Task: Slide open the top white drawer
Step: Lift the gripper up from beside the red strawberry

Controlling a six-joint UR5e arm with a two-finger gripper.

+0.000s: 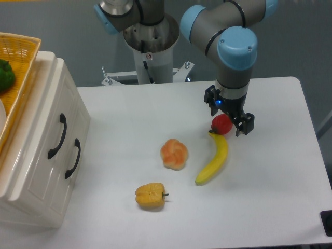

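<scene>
The top white drawer (44, 129) is the upper panelled front of the cream-white cabinet at the left edge, with a curved black handle (58, 136); it sits flush and shut. The matching lower drawer front (78, 171) with its own handle is shut too. My gripper (228, 120) hangs far to the right over the table, pointing down, open. A red round fruit (222, 124) lies on the table well below its fingers. Nothing is held.
A yellow wicker basket (21, 52) with a green vegetable (5, 74) rests on the cabinet top. On the white table (129, 109) lie a banana (213, 161), a peach-coloured fruit (174, 153) and a yellow pepper (150, 195). The arm's base (150, 52) stands at the back.
</scene>
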